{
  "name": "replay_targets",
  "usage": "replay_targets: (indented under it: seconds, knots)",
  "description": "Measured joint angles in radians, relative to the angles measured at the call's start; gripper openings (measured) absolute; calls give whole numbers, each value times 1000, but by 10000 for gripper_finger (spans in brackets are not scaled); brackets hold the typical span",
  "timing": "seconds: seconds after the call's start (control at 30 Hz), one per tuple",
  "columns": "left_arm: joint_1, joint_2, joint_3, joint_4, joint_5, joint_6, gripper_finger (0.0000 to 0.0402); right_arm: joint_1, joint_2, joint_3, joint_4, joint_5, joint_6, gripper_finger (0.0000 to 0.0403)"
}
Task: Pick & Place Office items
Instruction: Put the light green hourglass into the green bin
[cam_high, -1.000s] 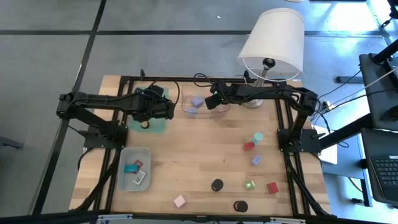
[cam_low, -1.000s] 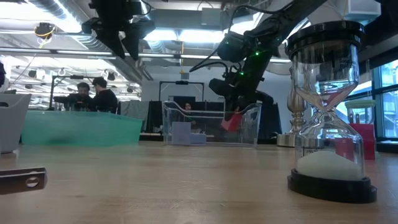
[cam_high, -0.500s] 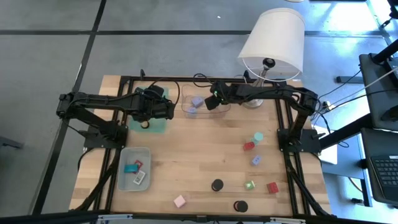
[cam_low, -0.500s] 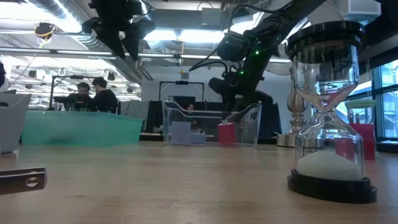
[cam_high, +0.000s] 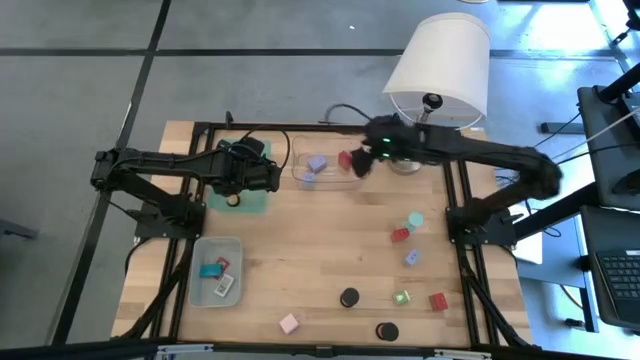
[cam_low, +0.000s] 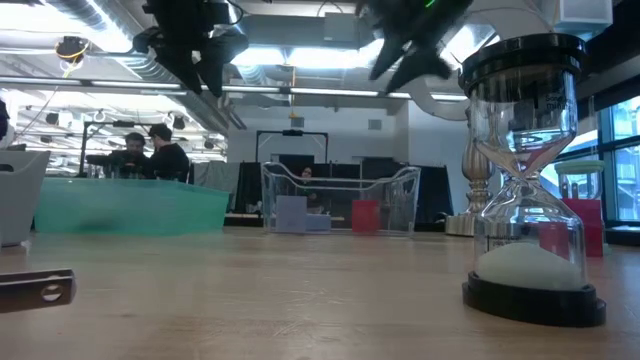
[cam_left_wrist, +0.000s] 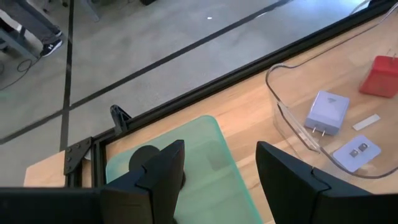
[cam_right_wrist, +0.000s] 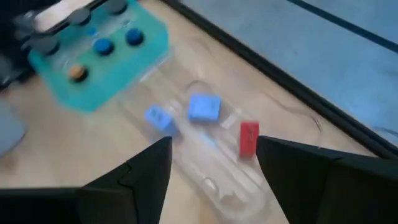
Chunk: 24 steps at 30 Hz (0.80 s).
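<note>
High view: the right gripper (cam_high: 368, 160) hangs with its fingers spread and empty just right of the clear tray (cam_high: 300, 177) at upper centre, where a red block (cam_high: 345, 159) lies beside a lilac block (cam_high: 317, 163), so a drop-off looks just finished. The left gripper (cam_high: 262, 176) waits over the green mat (cam_high: 255, 203) at centre left, fingers apart and holding nothing. Next, I judge, the right arm must swing to the lower right of the table, where loose pieces such as a black round cap (cam_high: 349, 298) and a teal block (cam_high: 415, 219) lie, and settle its spread fingers around one.
</note>
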Motion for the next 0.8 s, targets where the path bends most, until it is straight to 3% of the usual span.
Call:
replay_targets:
  seconds: [0.17,0.33,0.57,0.8]
  knots:
    - [0,0,0,4,-9,0,196,62,-175,0,-286,-91,26,235]
    - [0,0,0,67,-7,-1,196,196,-283,-53,-485,-171,215,235]
    - [0,0,0,219,36,0,196,427,-363,-248,-499,-121,524,235]
    - [-1,0,0,289,83,0,197,534,-365,-424,-487,-113,751,240]
